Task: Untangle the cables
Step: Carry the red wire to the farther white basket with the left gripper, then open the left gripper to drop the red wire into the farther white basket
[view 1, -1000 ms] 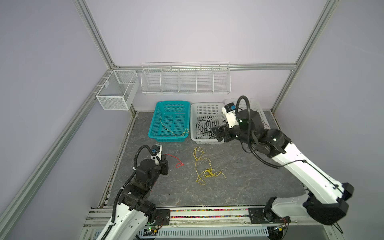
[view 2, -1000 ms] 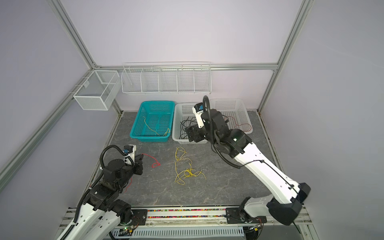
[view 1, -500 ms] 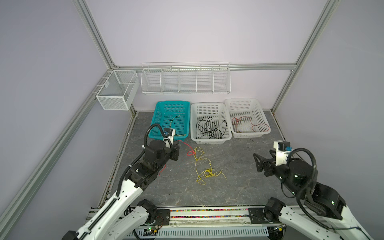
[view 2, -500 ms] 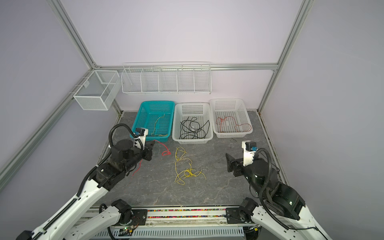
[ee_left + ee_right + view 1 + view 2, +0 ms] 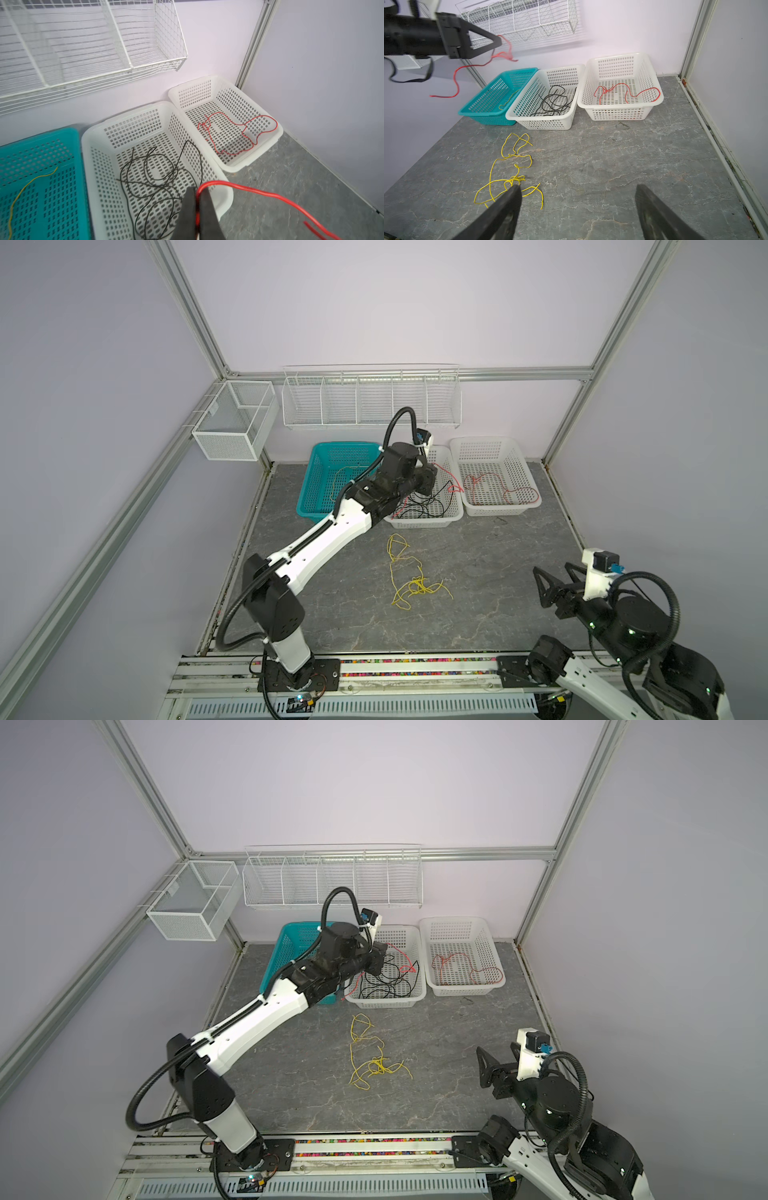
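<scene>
1 thin red cable is hanging pinched in the closed left gripper, above the middle white perforated plastic basket at the far edge of the grey marbled table. That basket is holding black cables. 1 yellow cable tangle is lying mid-table. The right gripper is hovering near the table's right edge, its 2 fingers spread wide and gripping nothing.

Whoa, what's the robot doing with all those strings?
It's an untangling job. The left gripper is pinching a red cable above the middle basket, which holds black cables. A second red cable lies in the right basket, and a yellow cable in the teal basket. A yellow tangle waits on the table. The right gripper hangs open, holding nothing.
</scene>
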